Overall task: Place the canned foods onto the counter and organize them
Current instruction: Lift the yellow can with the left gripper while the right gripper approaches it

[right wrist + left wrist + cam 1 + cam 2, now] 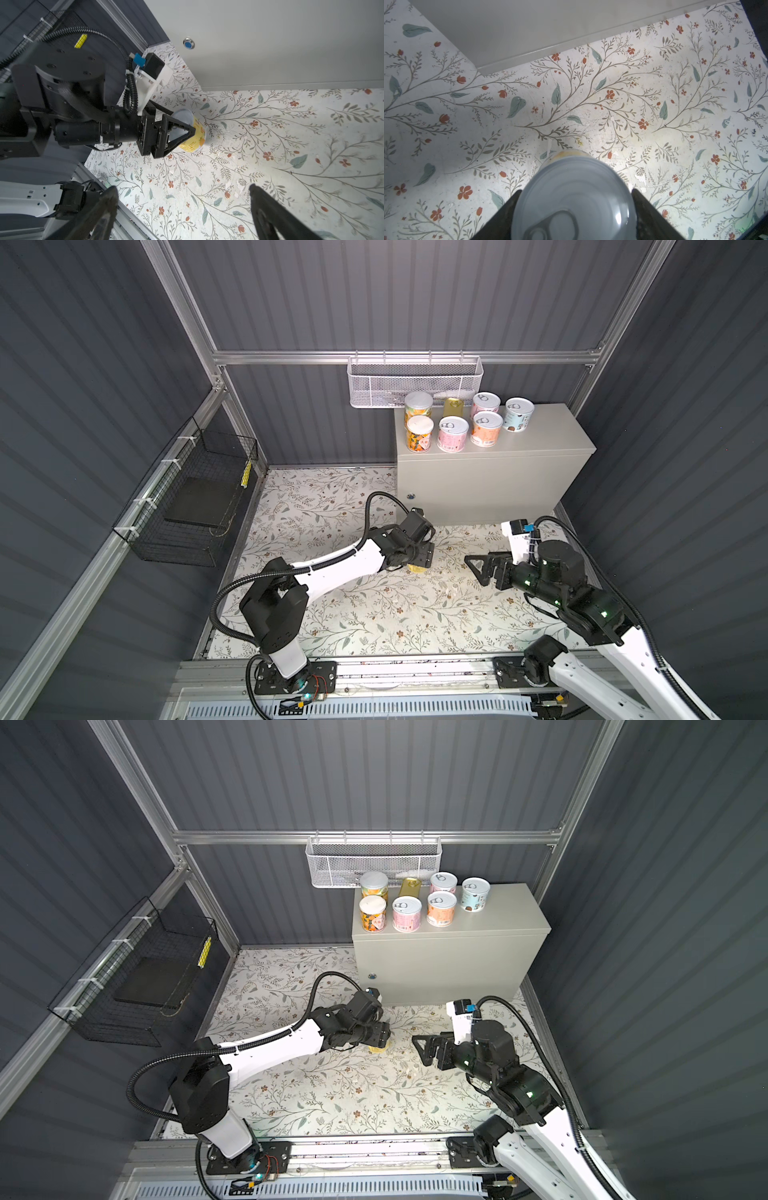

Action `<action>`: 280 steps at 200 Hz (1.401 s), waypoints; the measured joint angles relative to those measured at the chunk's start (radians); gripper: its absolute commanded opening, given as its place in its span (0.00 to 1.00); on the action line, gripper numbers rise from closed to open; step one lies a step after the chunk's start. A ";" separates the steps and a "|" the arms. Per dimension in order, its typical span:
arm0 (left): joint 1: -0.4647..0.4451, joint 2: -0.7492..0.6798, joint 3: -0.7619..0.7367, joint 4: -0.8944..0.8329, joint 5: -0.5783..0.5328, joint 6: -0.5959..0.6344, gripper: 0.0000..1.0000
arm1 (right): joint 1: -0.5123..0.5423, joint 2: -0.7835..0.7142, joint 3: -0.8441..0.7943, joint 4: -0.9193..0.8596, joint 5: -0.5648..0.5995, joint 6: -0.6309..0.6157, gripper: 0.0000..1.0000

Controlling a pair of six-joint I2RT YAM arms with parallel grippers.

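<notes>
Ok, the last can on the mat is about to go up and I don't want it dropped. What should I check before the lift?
1. Left gripper shut on the can, fingers on both sides: ok.
2. Can upright: ok.
3. Right gripper open, empty, apart from the can: ok.
4. Bare counter right of the blue-grey can: ok.
5. Grip firm enough to hold: cannot tell.

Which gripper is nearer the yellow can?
Left. The left gripper is shut on the yellow can, clamping its sides; the right gripper stands open, apart from it, to its right in a top view.
</notes>
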 measured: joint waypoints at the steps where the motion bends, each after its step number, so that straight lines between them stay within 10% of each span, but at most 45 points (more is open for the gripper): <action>1: 0.000 0.000 0.001 -0.003 0.001 0.000 0.50 | 0.009 0.000 -0.002 0.002 0.004 0.000 0.99; 123: 0.020 0.018 0.229 -0.241 0.095 0.103 0.50 | 0.433 -0.086 -0.351 0.365 0.254 -0.119 0.99; 280: 0.020 -0.006 0.334 -0.377 0.250 0.159 0.50 | 0.476 0.181 -0.403 0.841 0.420 -0.277 0.94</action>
